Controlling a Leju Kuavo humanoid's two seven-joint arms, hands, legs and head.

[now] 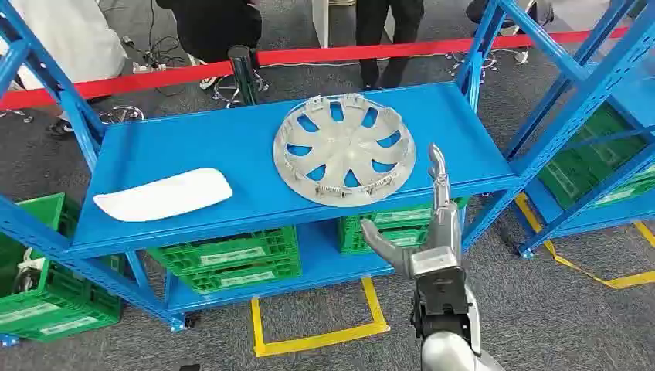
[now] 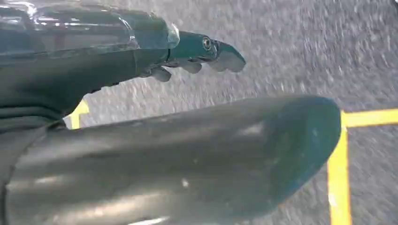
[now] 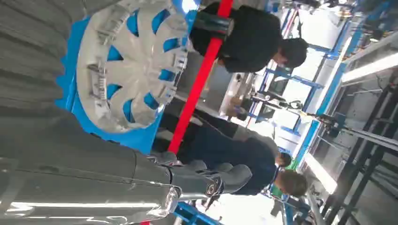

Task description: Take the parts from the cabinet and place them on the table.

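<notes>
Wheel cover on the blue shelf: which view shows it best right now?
The head view. It shows the whole wheel cover lying flat on the blue shelf, with the right hand raised beside its edge. The right wrist view catches most of it, turned sideways, partly cut off by the hand's grey cover. The left wrist view faces the floor.

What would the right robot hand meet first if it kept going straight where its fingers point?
Probably nothing near: the right robot hand, open and raised, points past the right side of the silver wheel cover on the blue shelf, though depth is unclear.
</notes>
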